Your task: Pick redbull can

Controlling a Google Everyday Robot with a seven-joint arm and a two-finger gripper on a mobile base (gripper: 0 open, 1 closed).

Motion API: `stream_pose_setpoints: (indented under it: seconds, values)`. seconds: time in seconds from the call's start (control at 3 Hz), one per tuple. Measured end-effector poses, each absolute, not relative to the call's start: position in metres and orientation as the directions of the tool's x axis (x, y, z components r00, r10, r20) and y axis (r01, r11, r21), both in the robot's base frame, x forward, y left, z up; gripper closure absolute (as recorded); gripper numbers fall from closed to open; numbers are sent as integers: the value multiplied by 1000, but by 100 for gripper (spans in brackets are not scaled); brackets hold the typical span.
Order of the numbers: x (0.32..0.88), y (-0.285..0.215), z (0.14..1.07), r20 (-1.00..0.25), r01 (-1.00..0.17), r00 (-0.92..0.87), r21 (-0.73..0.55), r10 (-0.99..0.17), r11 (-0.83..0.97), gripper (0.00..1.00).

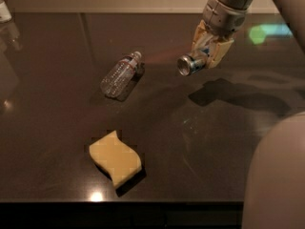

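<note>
Fingers (219,53) clenched on the can (190,64), one tan pad on each side of its body. Gripper (207,56) is up and right of the bottle (120,74), well apart from it, on the grey arm (228,4) coming in from the top edge. Can lies sideways in the grasp, shiny metal end turned toward the bottle, blue panel showing near the fingers. Can is off the tabletop (47,128), not touching it. The dark shadow (214,93) of can and gripper falls on the surface right of the bottle, below the can. Bottle is clear plastic, on its side on the tabletop, cap end pointing up-right. Yellow sponge (114,159) with wavy edges lies flat below the bottle, toward the near edge, well apart. Small white object (4,11) far up-left of the bottle, cut by the frame, cannot tell what it is. Grey robot body (279,175) fills the corner far lower right of the bottle.
</note>
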State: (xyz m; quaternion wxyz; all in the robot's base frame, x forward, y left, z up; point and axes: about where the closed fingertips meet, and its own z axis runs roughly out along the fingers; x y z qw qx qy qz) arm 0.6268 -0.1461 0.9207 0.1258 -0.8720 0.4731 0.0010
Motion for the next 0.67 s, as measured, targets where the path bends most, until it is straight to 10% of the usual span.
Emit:
stream_pose_setpoints:
  seconds: [0.67]
  values:
    - [643,-103,1002,-126,-816,511,-381,-850,-434,100]
